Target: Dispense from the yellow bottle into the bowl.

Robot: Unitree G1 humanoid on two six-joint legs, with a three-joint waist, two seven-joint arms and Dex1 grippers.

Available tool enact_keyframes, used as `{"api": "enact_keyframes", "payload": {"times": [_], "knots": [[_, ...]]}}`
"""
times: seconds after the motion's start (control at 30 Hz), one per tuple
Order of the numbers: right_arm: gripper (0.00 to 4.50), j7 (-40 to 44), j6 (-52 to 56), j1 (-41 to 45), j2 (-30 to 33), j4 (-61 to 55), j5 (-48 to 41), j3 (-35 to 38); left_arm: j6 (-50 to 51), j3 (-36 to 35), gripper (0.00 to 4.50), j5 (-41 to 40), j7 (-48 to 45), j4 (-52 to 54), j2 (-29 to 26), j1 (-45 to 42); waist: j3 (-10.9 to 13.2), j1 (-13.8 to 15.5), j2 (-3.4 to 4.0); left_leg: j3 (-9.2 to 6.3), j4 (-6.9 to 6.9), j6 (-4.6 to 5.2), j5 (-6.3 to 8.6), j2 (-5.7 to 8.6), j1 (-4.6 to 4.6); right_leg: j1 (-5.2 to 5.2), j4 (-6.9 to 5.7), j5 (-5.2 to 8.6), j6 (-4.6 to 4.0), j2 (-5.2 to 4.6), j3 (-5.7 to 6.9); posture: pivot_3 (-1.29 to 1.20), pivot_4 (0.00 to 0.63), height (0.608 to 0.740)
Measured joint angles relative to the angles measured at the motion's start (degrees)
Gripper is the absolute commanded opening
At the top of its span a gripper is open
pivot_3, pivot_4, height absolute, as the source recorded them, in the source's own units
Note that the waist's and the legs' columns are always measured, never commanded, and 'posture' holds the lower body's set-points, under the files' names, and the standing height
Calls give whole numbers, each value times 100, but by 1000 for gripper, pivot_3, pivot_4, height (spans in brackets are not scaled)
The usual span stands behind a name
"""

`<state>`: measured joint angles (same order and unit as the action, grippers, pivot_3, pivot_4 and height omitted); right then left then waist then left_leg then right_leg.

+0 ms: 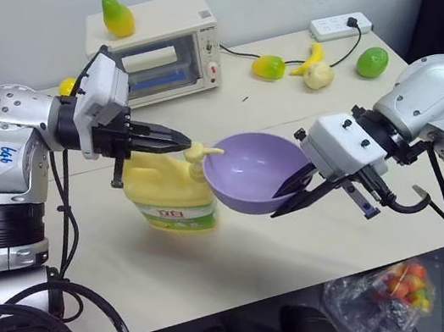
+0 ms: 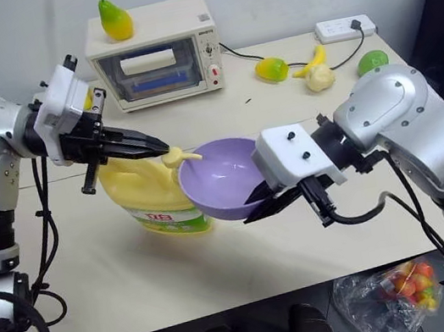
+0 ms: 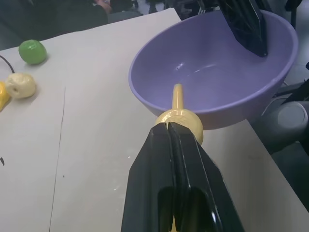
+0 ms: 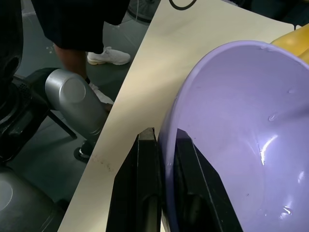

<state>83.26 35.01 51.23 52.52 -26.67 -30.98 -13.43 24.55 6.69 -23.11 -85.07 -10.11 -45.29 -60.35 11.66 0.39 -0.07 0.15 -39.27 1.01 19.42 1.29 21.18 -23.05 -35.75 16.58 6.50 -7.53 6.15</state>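
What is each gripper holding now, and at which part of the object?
The right gripper holds the bowl by its rim, one finger inside and one outside. The left gripper holds nothing; its shut fingers rest on the yellow bottle's pump head.

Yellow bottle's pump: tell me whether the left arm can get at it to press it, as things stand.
Probably yes: the left gripper, fingers shut, already sits on top of the yellow bottle's pump, nothing between them, and the nozzle points over the bowl.
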Motion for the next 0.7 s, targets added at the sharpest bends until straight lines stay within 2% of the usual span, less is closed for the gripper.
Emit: {"api": "enact_keyframes", "payload": {"times": [0.33,0.7], "knots": [[0,-70,25,-33,1,-135,-116,35,381,1,50,-31,-33,9,42,-106,1,8,-1,-1,0,1,0,0,3,0,2,0,0,0,1,0,150,740],[0,-44,-112,-77,50,-167,-87,36,-171,-47,50,8,-87,334,-140,181,1,-17,-1,1,0,1,0,-1,-1,0,1,0,0,0,-2,0,150,740]]}}
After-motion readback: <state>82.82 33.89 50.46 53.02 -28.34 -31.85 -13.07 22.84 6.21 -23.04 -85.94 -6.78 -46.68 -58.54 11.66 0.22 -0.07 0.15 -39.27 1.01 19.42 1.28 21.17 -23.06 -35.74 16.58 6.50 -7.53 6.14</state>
